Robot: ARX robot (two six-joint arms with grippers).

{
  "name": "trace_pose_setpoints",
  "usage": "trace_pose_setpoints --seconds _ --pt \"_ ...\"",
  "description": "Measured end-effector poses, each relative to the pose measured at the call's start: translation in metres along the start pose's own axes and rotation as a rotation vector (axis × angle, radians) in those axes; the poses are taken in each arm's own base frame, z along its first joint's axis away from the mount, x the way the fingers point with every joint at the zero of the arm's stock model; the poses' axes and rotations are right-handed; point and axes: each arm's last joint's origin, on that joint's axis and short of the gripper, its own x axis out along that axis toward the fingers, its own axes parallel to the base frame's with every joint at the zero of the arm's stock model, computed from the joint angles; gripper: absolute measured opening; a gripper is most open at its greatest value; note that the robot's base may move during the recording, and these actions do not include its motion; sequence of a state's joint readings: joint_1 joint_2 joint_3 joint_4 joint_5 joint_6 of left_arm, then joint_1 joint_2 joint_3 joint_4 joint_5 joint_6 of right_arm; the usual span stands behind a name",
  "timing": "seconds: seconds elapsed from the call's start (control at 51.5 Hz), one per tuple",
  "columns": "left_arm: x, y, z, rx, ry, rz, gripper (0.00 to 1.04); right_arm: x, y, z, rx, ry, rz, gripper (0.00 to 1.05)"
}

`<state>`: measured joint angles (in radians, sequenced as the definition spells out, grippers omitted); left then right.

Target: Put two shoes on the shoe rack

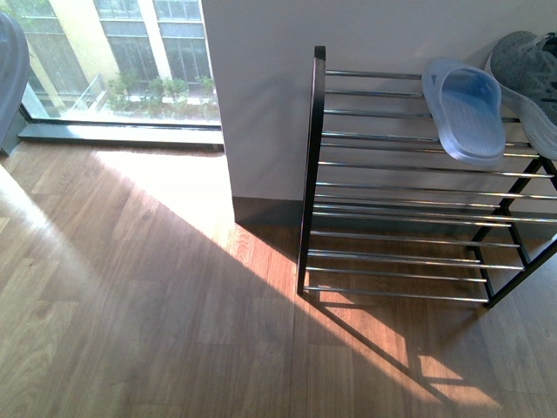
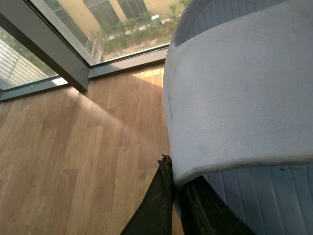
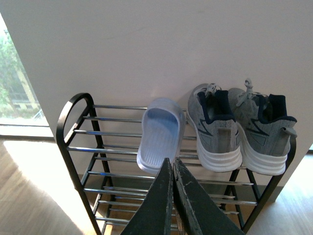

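While the left gripper (image 2: 175, 188) clamps the strap of a pale blue slide (image 2: 239, 93) above the wood floor (image 2: 73, 161), the right gripper (image 3: 172, 169) has its jaws pressed together on nothing. Second slide (image 3: 160, 138) lies on the shoe rack's (image 3: 73, 142) top tier, just beside two grey sneakers (image 3: 239, 129) against the wall (image 3: 161, 44).

Front and right-wrist views sharing rack (image 1: 409, 187)
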<state>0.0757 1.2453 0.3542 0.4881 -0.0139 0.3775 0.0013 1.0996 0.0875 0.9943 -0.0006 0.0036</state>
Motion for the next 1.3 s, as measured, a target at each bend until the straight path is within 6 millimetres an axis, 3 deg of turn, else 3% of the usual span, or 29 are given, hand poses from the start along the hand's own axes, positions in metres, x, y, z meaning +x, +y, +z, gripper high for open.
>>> trace_pose_setpoints --seconds 0.388,1.301 --pt "0.0 0.0 0.0 0.0 0.0 0.0 0.02 -0.03 0.0 0.001 0.0 -0.003 0.0 0.01" --pt "0.0 0.0 0.0 0.0 0.0 0.0 0.02 -0.064 0.0 0.011 0.0 -0.038 0.0 0.01"
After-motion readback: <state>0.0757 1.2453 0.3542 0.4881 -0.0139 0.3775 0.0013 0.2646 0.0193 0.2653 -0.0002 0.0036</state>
